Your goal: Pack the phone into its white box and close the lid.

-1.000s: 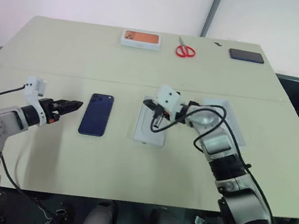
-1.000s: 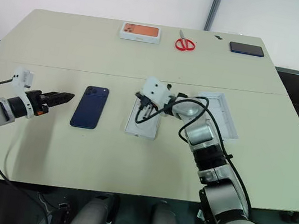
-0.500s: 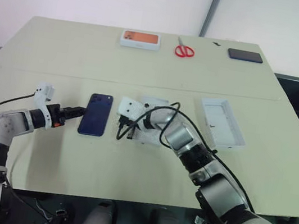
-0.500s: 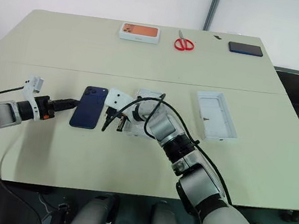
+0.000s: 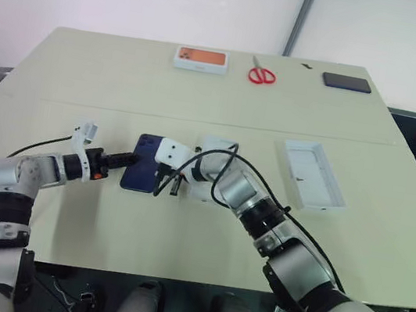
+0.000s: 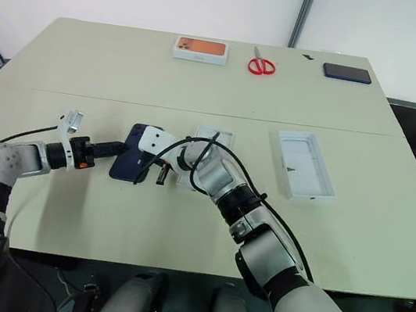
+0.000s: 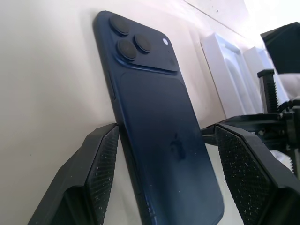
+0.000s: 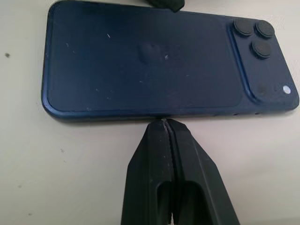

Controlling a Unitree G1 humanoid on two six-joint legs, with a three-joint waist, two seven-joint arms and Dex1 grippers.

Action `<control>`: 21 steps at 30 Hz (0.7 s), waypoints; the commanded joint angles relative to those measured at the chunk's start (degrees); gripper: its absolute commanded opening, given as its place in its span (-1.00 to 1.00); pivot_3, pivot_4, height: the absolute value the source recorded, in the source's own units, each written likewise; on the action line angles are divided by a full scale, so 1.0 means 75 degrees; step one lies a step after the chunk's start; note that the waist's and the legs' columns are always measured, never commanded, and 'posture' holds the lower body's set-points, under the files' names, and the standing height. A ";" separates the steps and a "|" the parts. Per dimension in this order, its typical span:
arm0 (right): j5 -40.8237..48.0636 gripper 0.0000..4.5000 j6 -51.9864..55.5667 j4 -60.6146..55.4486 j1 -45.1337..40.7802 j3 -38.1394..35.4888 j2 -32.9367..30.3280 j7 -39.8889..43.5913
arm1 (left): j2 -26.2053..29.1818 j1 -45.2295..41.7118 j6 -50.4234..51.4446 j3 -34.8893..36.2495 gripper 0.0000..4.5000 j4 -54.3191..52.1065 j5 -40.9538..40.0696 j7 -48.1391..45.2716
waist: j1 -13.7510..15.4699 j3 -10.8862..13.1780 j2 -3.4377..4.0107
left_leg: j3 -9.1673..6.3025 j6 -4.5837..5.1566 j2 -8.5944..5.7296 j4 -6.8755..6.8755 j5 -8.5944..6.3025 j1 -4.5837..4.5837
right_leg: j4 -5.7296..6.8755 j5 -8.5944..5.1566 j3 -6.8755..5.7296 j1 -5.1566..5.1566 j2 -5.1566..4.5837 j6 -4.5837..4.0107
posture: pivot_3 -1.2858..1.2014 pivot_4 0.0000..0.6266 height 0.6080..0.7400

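Two tools are flanking the phone (image 5: pixel 140 172) on the desk (image 5: pixel 200 107): I'm bracing the pinched-shut, empty right tool (image 8: pixel 165 125) against one long edge, left tool (image 7: pixel 161 164) gaping astride it; slim, slick, stiff, so I'd be gripping its edges.

The phone (image 5: pixel 140 172) lies flat on the table (image 5: pixel 179 238), back up, between my two claws: my left gripper (image 5: pixel 126 160) at its left edge, my right gripper (image 5: pixel 165 186) at its right edge. Right of the phone sits the white box (image 5: pixel 209 174), and farther right the lid (image 5: pixel 312 176). Along the far edge lie a box (image 5: pixel 202 59), scissors (image 5: pixel 262 74) and a slab (image 5: pixel 346 82).
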 commanded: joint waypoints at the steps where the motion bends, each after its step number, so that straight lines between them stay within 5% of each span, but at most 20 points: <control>1: -0.0105 -0.98 -0.0203 0.0024 -0.0199 -0.0007 0.0025 -0.0051 | -0.0488 -0.0016 0.0498 -0.0763 0.51 0.0578 0.0155 -0.0287 | 0.0007 0.0000 0.0001 | 0.0000 0.0000 0.0000 -0.0001 0.0000 0.0011 | -0.0004 0.0000 -0.0001 0.0014 0.0000 0.0001 | 0.03 -0.52 1.00; 16: -0.0250 -0.98 -0.0410 0.0096 -0.0114 -0.0069 -0.0042 0.0028 | -0.0127 -0.0649 0.1026 -0.1561 0.51 0.0403 0.0523 -0.1340 | -0.0040 0.0000 0.0000 | -0.0004 0.0003 0.0000 -0.0018 -0.0003 0.0066 | -0.0020 -0.0005 -0.0006 0.0071 0.0001 0.0006 | 0.03 -0.52 1.00; 21: -0.0293 -0.98 -0.0470 0.0148 -0.0143 -0.0109 -0.0008 0.0050 | -0.0271 -0.0976 0.0989 -0.1164 0.51 0.1026 0.0641 -0.1096 | -0.0041 0.0000 0.0000 | -0.0004 0.0003 0.0000 -0.0020 -0.0003 0.0070 | -0.0020 -0.0005 -0.0005 0.0072 0.0001 0.0007 | 0.03 -0.52 1.00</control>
